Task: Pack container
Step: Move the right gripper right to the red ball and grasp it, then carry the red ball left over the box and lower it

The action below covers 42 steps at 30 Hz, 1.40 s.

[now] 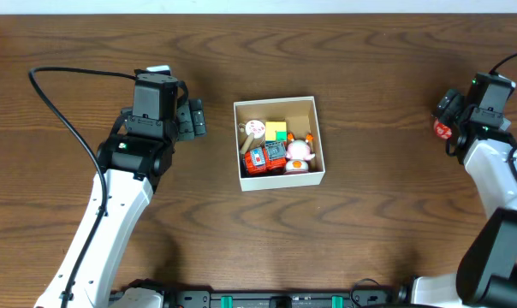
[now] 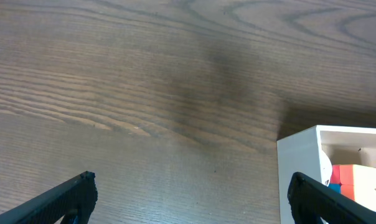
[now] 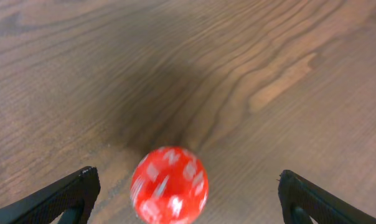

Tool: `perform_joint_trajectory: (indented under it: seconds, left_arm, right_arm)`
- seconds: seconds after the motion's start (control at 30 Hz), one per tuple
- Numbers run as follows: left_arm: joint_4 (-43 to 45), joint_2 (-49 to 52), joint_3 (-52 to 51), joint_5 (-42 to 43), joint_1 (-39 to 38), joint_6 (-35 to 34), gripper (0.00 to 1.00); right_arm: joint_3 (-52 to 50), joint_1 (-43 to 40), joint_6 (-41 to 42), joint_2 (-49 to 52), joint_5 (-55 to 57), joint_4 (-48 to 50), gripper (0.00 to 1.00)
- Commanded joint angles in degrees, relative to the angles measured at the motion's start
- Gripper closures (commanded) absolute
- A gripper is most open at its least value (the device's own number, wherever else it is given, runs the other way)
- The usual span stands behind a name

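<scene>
The box [image 1: 278, 177] sits mid-table, and everything else is best placed from it. Inside it, a handful of toys are bunched toward the wall nearest the arms: a red toy [image 1: 257, 157], a pink and white figure [image 1: 299, 154], a yellow and green block [image 1: 277, 130] and a pale round piece [image 1: 255, 129]. They overlap, so I can't tell where one ends and the next begins.

Just beside the box, off its wall on the left arm's side, hangs the left gripper [image 1: 195, 117]. Its fingers are spread wide with nothing between them. Its wrist view shows only bare table [image 2: 144, 93] and one white corner of the box with some of the coloured toys inside, with the rest cut off by the frame.

Well apart from the box, far out past its opposite wall, is the one toy not packed: a red ball [image 3: 169, 185] with white marks. The right gripper [image 3: 187, 179] straddles it, fingers wide open either side and touching it nowhere. So the ball lies dead ahead between those fingers, and the right arm is by far the nearer one to take it. Being round, it offers no long axis to line up with. I'd say the pick needs little more than a squeeze, then a long carry back to the box.

The ball is blurred and its lower edge is cut off, so I can't tell whether it is truly a ball or a many-sided die, nor whether it rests on the wood. From overhead it is half hidden under the gripper.
</scene>
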Motion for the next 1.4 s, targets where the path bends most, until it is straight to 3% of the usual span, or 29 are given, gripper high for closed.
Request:
perform_joint_trajectory:
  seconds: [0.0,0.3,0.5,0.93,1.17,1.23,1.37]
  left_arm:
    - [0.04,-0.37,0.15,-0.7,0.24,1.2,0.02]
    - [0.04,-0.37,0.15,-0.7,0.24,1.2,0.02]
    - [0.04,-0.37,0.15,-0.68,0.24,1.2,0.02]
    - [0.04,-0.37,0.15,-0.68,0.24,1.2,0.02]
    - [0.02,-0.37,0.15,-0.68,0.24,1.2,0.02]
    - [0.04,-0.37,0.15,-0.68,0.24,1.2,0.02]
    - [0.04,-0.37,0.15,-0.7,0.24,1.2,0.02]
  right_arm:
    - [0.76,-0.96,-2.54,3.3,-4.52,1.73,0.06]
    - [0.76,-0.26,-4.5,12.04,-11.02,5.35,0.07]
    - [0.76,0.09,-4.44,12.61,-11.04,5.4,0.32]
    - [0.76,0.37,-2.32,12.61,-11.02,0.68,0.34]
    - [0.76,0.46,-1.31,12.61,-11.04,-1.75,0.74]
    - [0.76,0.81,0.28,12.41,-11.02,-2.6,0.81]
    - [1.05,2.95,-0.04,10.29,-10.05,-3.39,0.83]
